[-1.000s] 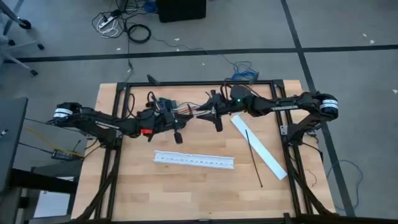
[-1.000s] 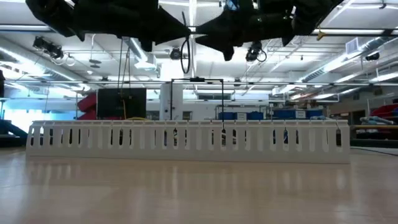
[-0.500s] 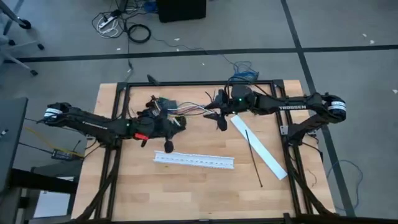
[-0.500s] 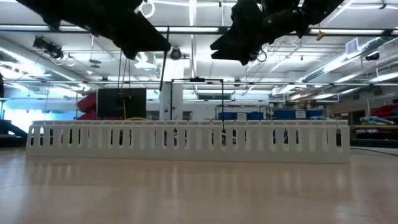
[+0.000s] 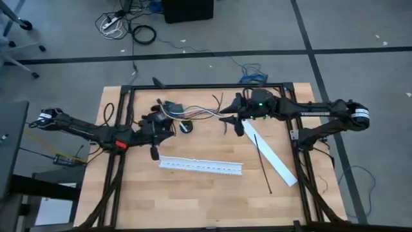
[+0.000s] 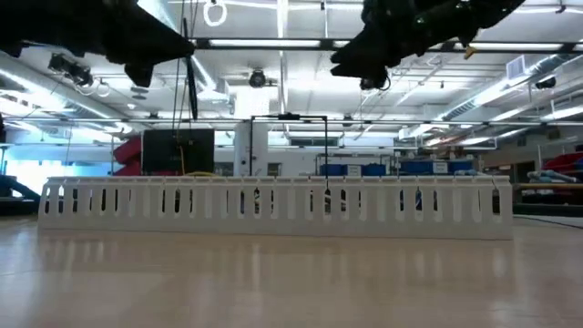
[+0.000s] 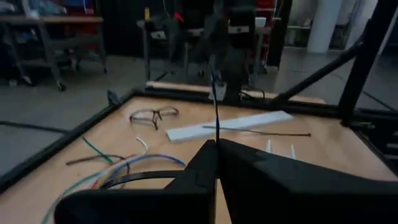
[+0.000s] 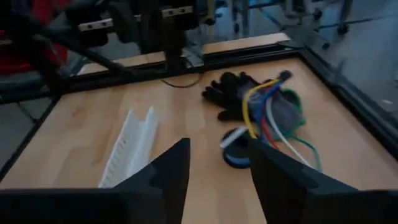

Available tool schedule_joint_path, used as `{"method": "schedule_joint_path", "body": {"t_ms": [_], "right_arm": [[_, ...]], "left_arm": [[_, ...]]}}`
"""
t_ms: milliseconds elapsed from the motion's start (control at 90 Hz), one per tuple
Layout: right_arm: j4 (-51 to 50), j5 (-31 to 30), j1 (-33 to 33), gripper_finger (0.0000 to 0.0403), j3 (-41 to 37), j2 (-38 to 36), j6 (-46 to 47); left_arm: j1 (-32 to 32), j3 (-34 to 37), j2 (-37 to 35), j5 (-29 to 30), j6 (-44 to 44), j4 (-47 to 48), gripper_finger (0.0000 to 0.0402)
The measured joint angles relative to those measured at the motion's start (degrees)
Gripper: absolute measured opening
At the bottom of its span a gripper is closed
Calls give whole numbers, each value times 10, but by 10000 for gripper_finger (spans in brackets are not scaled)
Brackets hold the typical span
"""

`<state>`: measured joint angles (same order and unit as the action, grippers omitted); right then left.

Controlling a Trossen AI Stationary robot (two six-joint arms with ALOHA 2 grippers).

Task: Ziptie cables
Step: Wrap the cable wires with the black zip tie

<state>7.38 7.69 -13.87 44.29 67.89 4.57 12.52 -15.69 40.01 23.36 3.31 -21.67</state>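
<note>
The cables [image 5: 196, 115], thin loose wires in several colours, lie on the far middle of the table, also seen in the left wrist view [image 7: 118, 165] and next to a black glove in the right wrist view [image 8: 273, 118]. The ziptie [image 5: 262, 164] rests flat along a white strip [image 5: 273, 158], right of centre. My left gripper [image 5: 155, 153] hovers by the white channel's left end, shut on another thin black strap. My right gripper [image 5: 226, 120] hovers open just right of the cables, nothing between its fingers [image 8: 180, 155]. My left gripper pinches a thin black strap [image 7: 215, 124] between its two shut fingertips, which come roughly level from the table's left. The strap stands upright, crossing the fingers. Its lower end [image 6: 192, 109] hangs free, well clear of the table.
A long white slotted channel [image 5: 201, 165] lies across the near middle. A black glove [image 8: 233, 93] and a small tape roll [image 5: 185, 127] sit beside the cables. A black frame [image 5: 206, 86] borders the tabletop. Bare wood shows along the near edge.
My left gripper has drawn back toward the table's left edge and slightly nearer, carrying the upright strap with it. My right gripper has pulled back a little toward the right edge. The tape roll beside the cables is now uncovered.
</note>
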Motion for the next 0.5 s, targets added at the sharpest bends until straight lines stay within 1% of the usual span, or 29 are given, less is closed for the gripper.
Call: {"method": "schedule_joint_path", "body": {"t_ms": [44, 111, 222, 300, 400, 500], "right_arm": [[14, -15, -1, 150, -25, -22, 12], [45, -26, -4, 146, -72, -57, 30], [152, -30, -8, 143, -159, -110, 61], [210, -30, -9, 142, -206, -132, 76], [219, -31, -4, 142, -242, -145, 94], [216, -31, 6, 142, -255, -144, 116]], "left_arm": [[-10, 2, -1, -13, -4, 3, 0], [-32, 2, -1, -49, -17, -7, 0], [-79, 2, -4, -108, -34, -15, 0], [-121, 2, -4, -142, -42, -16, 0], [-167, 1, -4, -214, -31, 0, 0], [-201, 1, -7, -256, -23, 42, 0]]}}
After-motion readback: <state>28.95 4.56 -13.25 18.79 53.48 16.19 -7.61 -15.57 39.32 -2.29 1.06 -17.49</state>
